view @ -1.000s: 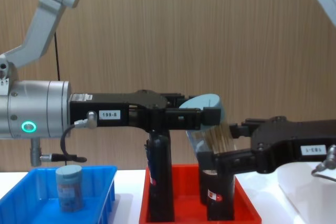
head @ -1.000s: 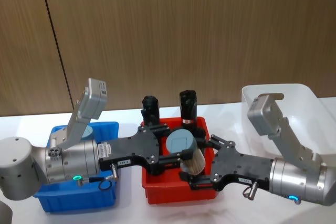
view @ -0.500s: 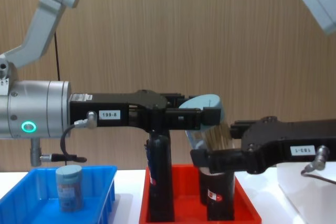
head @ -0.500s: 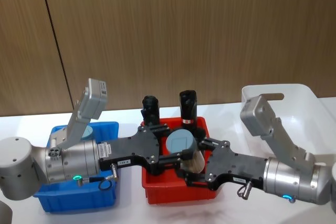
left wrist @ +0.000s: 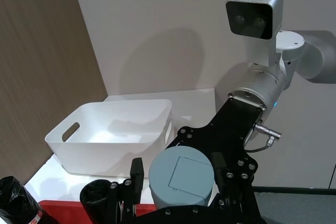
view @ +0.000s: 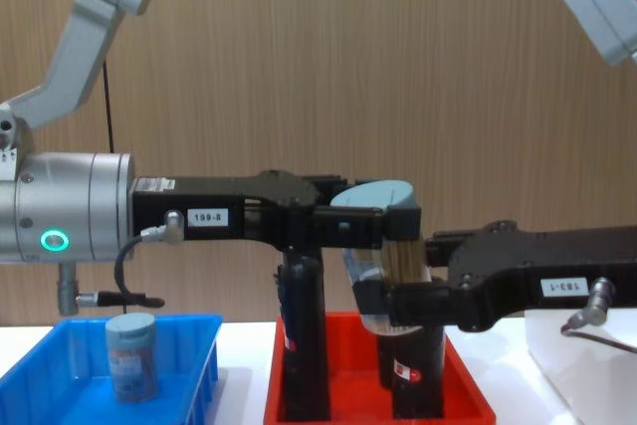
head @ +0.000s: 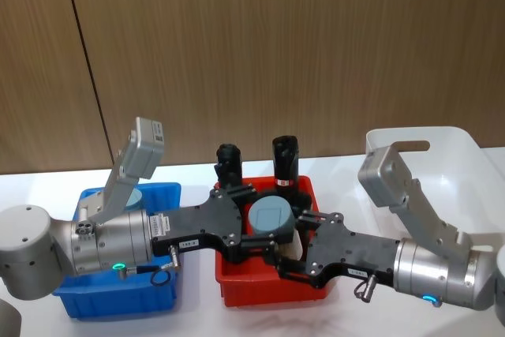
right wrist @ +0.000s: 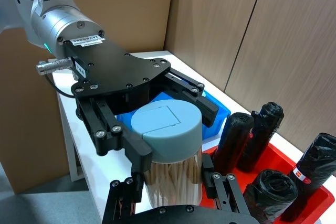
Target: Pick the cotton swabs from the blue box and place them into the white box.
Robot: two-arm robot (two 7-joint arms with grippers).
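**Clear-plastic jar of cotton swabs (head: 272,215) held by the right gripper above the red plastic tray (head: 268,290)**

The small round jar, its pale grey-blue lid on top and its swab sticks showing through the clear wall, hangs in the air over the low red tray. It stands close to upright, just above the top of one of the tall black rolls (view: 304,345) that stand on end in that tray. It lies between the 2 bins, inside neither.

The left gripper (right wrist: 170,129) reaches in from the robot's left and is letting go of the jar at lid height, 1 black finger on each side of the lid. The right gripper (right wrist: 173,195) comes from the robot's right and is closed lower down. Its 2 fingers press against opposite sides of the clear body where the sticks show. Both grippers are therefore around the same jar, the left above the right.

The low, bright blue box (view: 60,365) of plastic sits on the white table (head: 189,175) just left of the tray, under the left arm. A second jar (view: 132,355) with the same grey-blue lid stands upright in it. The tall white box (left wrist: 115,140) of smooth plastic, with an oval handle cut-out near its rim, stands to the tray's right, behind the right arm. A brown wood-panel wall (head: 276,45) rises behind the table.
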